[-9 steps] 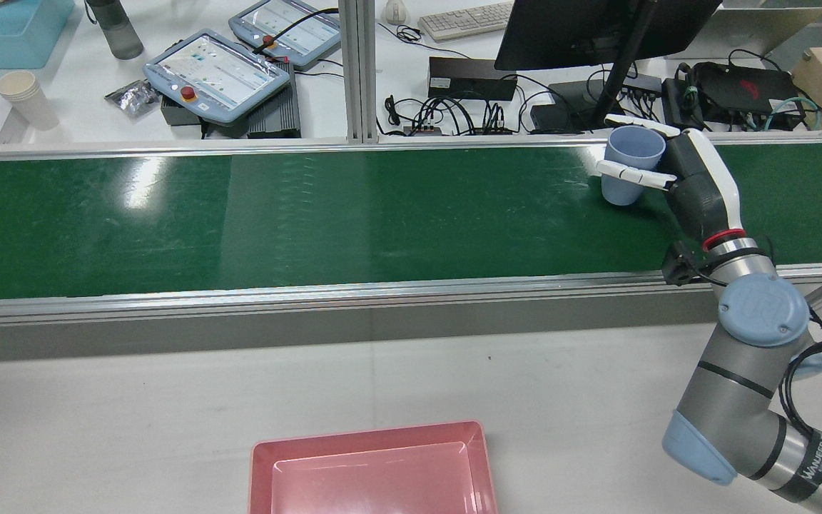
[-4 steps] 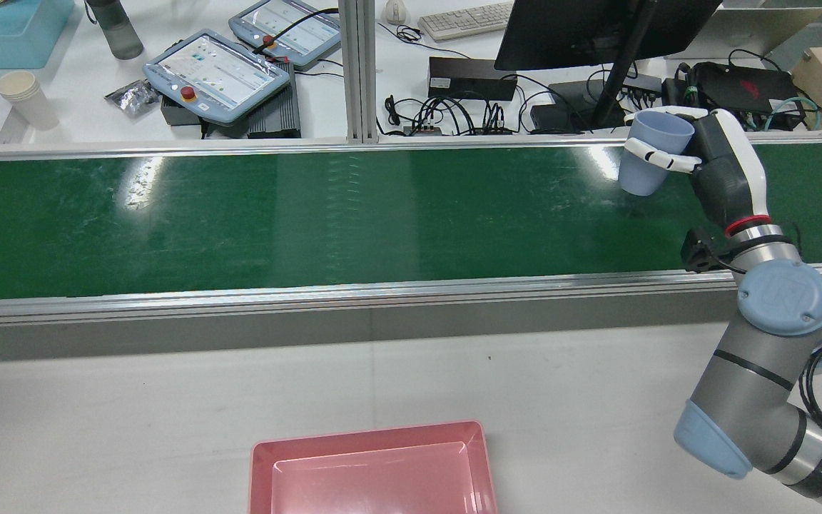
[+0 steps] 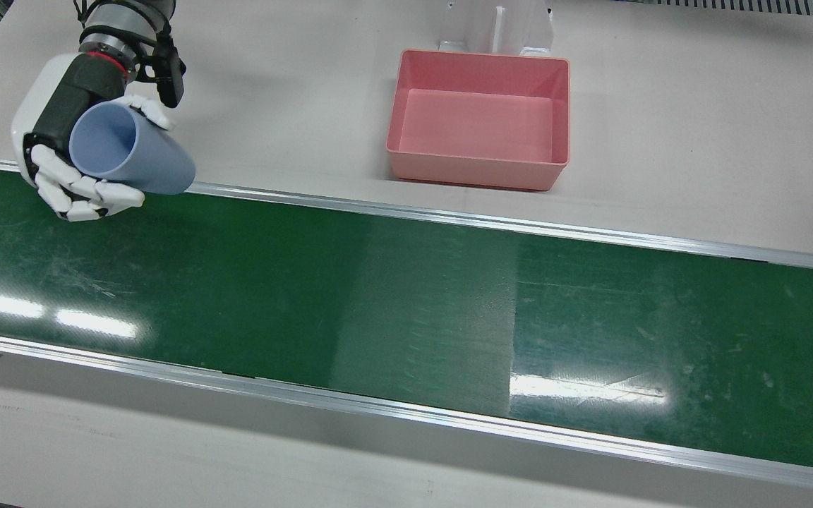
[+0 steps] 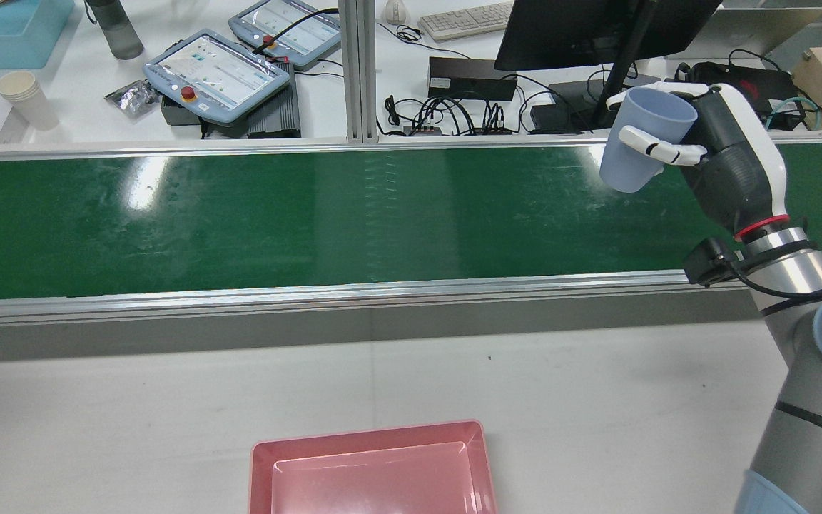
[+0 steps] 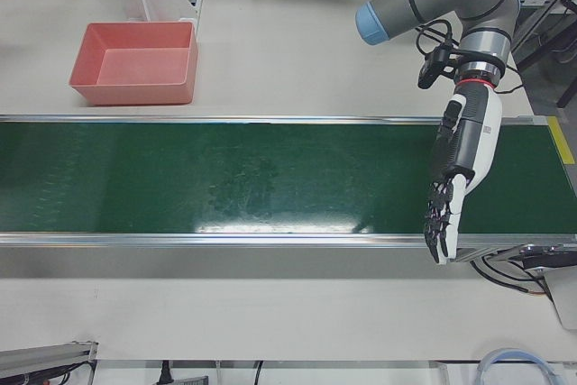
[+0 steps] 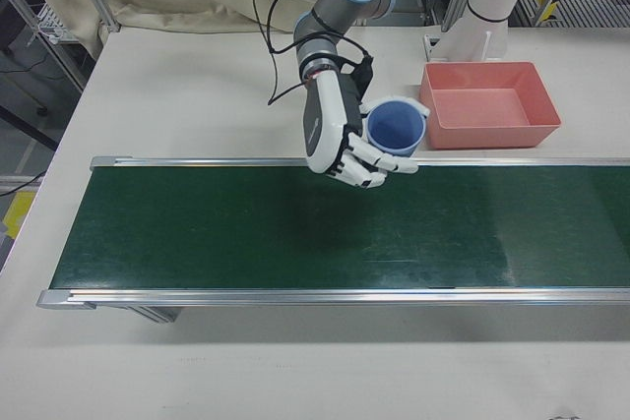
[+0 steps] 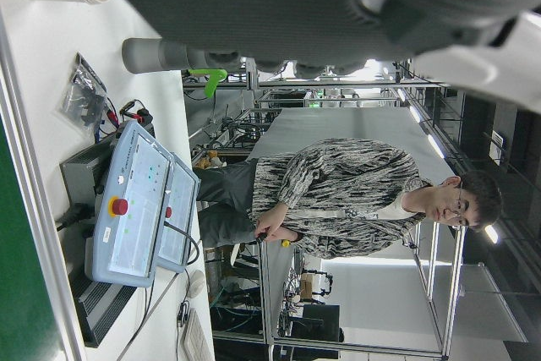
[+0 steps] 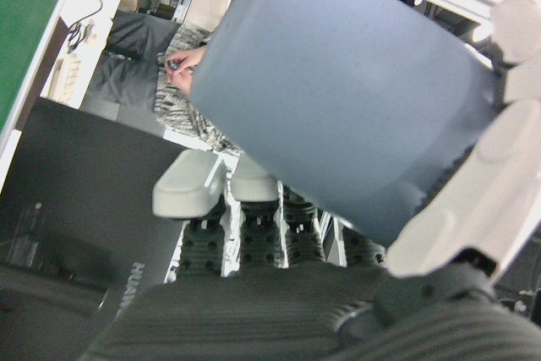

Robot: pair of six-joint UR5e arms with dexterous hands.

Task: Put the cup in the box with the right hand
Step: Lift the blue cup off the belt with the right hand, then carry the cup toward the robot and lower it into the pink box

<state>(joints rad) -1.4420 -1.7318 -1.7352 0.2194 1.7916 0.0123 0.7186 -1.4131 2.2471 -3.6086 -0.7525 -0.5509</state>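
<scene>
Front view, upper left of frame: the right hand (image 3: 68, 141) has its white fingers (image 3: 85, 194) wrapped round a pale blue plastic cup (image 3: 131, 152), gripping just below the rim; the cup is tilted, mouth toward the camera, and hangs over the far rail of the long green conveyor belt (image 3: 406, 310), clear of the belt surface. Upper centre of the same frame: the pink rectangular plastic box (image 3: 477, 169) sits on the white table beyond the belt, well apart from the cup and with nothing in it. Rear view, bottom centre: only the box's far part (image 4: 372, 435) shows; at upper right the cup (image 4: 639, 139) is held by the right hand (image 4: 718, 153), its base tipped toward frame left. Compared with one second ago, the cup is higher in frame and slightly further right, now overlapping the belt's far rail and the desk clutter beyond it instead of lying against the green; its lean has grown, and the arm's blue elbow cap has slid to the right edge of the frame. Box position unchanged. Left-front view, right side: the left hand (image 5: 460, 164) hangs over the belt end, fingers straight and extended downward, holding nothing.
</scene>
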